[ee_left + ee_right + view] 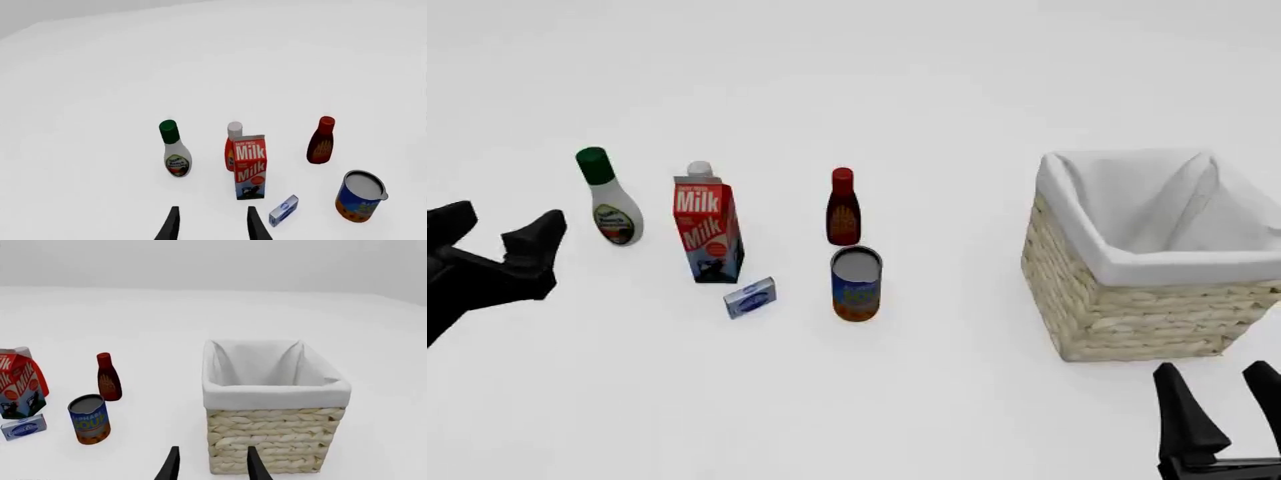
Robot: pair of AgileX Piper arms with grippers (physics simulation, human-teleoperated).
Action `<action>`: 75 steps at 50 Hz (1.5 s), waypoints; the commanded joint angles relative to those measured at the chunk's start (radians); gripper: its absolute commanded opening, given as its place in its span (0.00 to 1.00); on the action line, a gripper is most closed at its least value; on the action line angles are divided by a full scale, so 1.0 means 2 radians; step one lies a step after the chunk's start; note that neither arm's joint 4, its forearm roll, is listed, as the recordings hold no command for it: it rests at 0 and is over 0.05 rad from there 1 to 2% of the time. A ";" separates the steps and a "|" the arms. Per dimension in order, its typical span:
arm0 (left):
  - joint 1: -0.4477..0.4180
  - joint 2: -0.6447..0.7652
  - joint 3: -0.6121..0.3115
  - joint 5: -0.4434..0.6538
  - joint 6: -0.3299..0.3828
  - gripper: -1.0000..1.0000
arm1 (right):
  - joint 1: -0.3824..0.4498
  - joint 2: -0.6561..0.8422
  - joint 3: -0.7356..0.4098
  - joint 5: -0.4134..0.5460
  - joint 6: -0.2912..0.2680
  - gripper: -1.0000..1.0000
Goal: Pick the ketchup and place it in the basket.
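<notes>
The ketchup (pixel 229 152) stands upright right behind the milk carton (pixel 251 166), so mostly its white cap and a strip of red-orange body show; from the front only the ketchup cap (pixel 699 169) peeks over the carton (pixel 707 230). The ketchup (pixel 39 379) also shows at the right wrist view's edge. My left gripper (pixel 501 228) hovers open at the table's left, short of the bottles, its fingertips (pixel 173 215) empty. The basket (pixel 1134 300) sits at the right, empty inside. My right gripper (pixel 1214 385) is open just in front of the basket (pixel 273 440).
A white bottle with green cap (pixel 607 205) stands left of the carton. A dark brown-red bottle (pixel 842 210) and an open tin can (pixel 856 284) stand to its right. A small blue box (pixel 750 297) lies in front of the carton.
</notes>
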 commanded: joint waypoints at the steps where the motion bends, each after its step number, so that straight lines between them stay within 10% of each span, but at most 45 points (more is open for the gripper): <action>1: 0.000 0.091 -0.121 0.072 0.023 1.00 | 0.002 -0.002 0.000 0.001 -0.003 1.00; 37: -0.048 0.351 -0.449 0.300 -0.006 1.00 | 0.005 0.018 0.000 -0.020 -0.003 1.00; 75: -0.033 0.534 -0.695 0.398 0.000 1.00 | 0.000 0.125 0.000 -0.105 0.004 1.00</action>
